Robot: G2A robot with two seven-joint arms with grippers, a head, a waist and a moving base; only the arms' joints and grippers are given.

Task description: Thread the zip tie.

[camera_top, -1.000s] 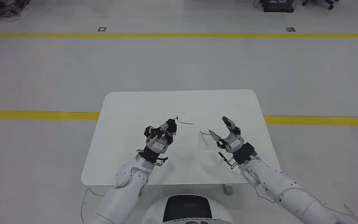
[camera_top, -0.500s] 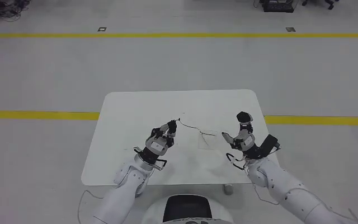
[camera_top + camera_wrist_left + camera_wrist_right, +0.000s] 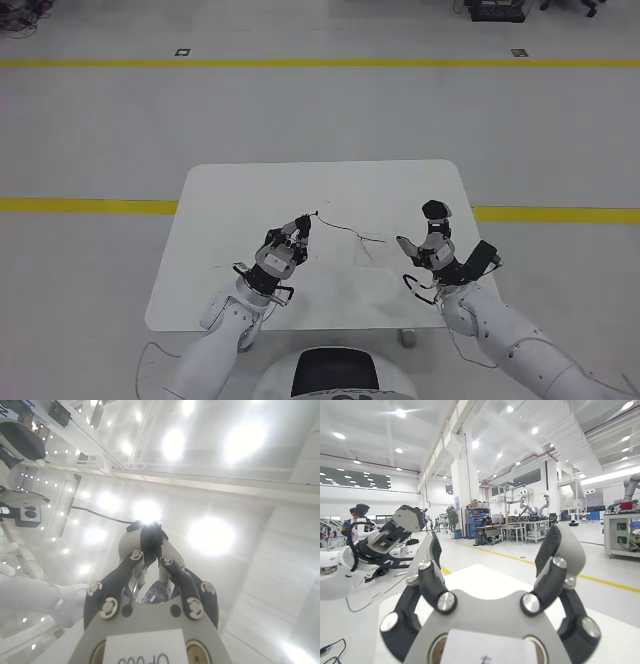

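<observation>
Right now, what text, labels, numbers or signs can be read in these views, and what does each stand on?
Nothing reads whole.
Left label, on the left gripper shut on the zip tie: print cut by the picture's edge, unreadable.
Right label, on the right gripper: one cropped mark, unreadable.
Floor markers: too small.
Blue wall poster: too small.

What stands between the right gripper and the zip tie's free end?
Nothing visible. The open right gripper hangs apart from the zip tie's free end; the left gripper is shut on the other end.
</observation>
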